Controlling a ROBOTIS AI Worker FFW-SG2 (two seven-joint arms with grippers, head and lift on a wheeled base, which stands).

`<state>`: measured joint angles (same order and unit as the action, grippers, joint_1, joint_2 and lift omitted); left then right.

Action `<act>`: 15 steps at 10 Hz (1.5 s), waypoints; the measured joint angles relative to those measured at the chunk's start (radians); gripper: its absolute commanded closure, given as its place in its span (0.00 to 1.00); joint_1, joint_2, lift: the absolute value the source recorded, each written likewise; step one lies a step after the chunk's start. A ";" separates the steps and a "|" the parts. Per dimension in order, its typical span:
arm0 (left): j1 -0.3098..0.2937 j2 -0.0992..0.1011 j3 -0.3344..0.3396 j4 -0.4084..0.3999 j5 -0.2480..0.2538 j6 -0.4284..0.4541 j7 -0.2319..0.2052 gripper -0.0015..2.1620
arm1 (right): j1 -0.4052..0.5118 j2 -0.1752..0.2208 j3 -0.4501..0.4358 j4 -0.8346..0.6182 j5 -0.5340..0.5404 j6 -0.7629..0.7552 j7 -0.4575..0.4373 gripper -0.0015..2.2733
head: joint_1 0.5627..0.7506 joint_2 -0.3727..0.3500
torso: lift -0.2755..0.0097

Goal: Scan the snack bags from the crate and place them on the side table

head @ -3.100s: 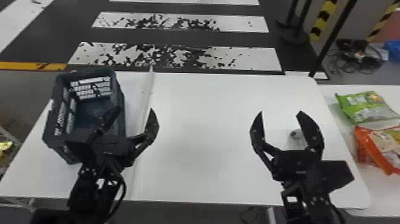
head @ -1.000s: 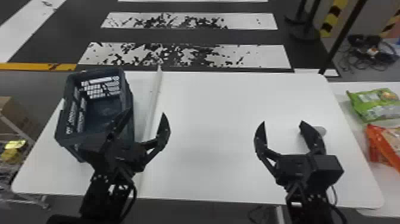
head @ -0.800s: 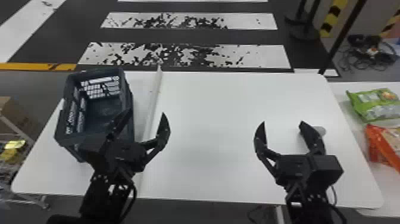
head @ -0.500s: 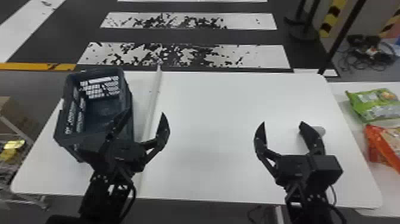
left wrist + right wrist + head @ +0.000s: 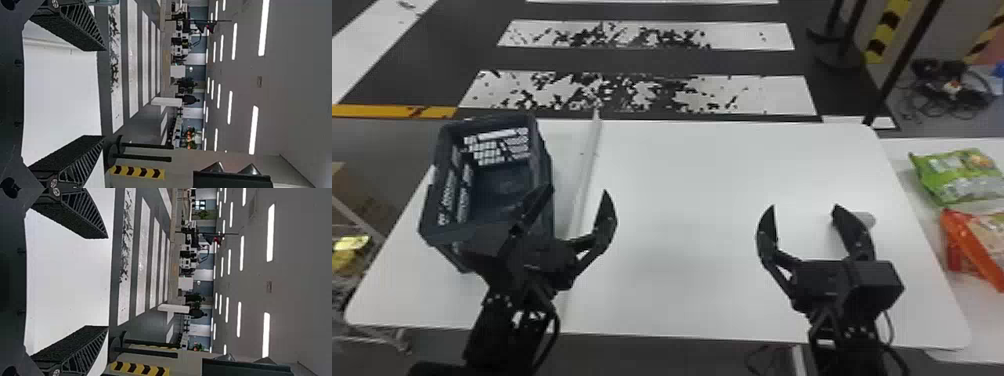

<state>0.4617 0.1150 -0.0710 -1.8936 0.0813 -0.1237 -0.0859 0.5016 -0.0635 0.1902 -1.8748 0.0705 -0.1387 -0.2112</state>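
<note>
The left gripper (image 5: 578, 189), its fingers spread apart, is placed nearer than the right gripper (image 5: 804, 206) to the crate (image 5: 544, 160), set at its nine o'clock, long axis roughly twelve-to-six.

Clock read from left gripper (image 5: 578, 191), 12 dead ahead. Fingers (image 5: 74, 27) well apart, over white table (image 5: 62, 94). Pale ridge (image 5: 47, 43) on tabletop, 11 o'clock. White floor stripes (image 5: 133, 62) beyond table edge, 12. Black posts (image 5: 143, 158) around 2; yellow-black striped panel (image 5: 137, 172) just beside. Ceiling lights (image 5: 254, 129) overhead.
</note>
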 measured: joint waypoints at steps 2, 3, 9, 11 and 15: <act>0.000 0.000 -0.001 0.001 0.000 0.000 0.000 0.04 | 0.000 0.000 0.000 0.000 0.000 0.003 0.000 0.03 | 0.70 0.54 | 0.79; 0.000 0.000 -0.001 0.001 0.000 0.000 0.000 0.04 | 0.000 0.000 0.000 0.000 0.000 0.006 0.000 0.03 | 0.70 0.54 | 0.79; 0.000 0.000 -0.003 0.002 0.000 0.000 0.000 0.04 | 0.000 0.001 0.000 0.001 0.000 0.006 0.000 0.03 | 0.70 0.54 | 0.79; 0.000 -0.001 -0.004 0.003 -0.001 0.000 0.000 0.04 | 0.000 0.001 0.000 0.002 0.000 0.006 0.000 0.03 | 0.70 0.54 | 0.79; 0.000 -0.002 -0.006 0.004 -0.002 0.000 0.000 0.04 | 0.000 0.003 0.000 0.002 -0.001 0.006 -0.002 0.03 | 0.70 0.54 | 0.79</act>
<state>0.4617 0.1134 -0.0775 -1.8900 0.0795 -0.1234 -0.0859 0.5016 -0.0604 0.1902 -1.8730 0.0699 -0.1326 -0.2132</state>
